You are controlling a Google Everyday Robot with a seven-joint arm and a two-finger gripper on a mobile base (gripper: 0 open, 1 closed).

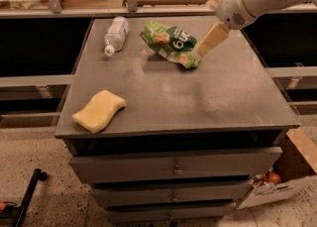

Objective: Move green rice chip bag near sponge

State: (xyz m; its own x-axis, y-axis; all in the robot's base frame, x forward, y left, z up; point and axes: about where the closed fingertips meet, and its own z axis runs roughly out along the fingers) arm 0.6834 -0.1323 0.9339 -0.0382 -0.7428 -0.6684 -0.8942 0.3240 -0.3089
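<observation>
A: What is laid out on the worktop (198, 97), taken from the left?

B: The sponge (99, 110) is seen at the front left corner. It is pale yellow, soft and flat, with wavy sides. Behind it, a clear plastic bottle (115, 33) is laid on its side. Further right, the green rice chip bag (171, 42) is found near the rear middle, crinkled and glossy, well apart from the sponge.

A: And the end effector (205, 46)?

B: It is held tilted at the bag's right end, just clear of it or touching it. It is fully open, and nothing is seen to be lifted.

A: Which step is judged to be in hand?

B: The approach to the grasp. Next, a firm pinch on the slippery, yielding film is called for. The bag is then to be carried to the front left and set beside the sponge.
</observation>
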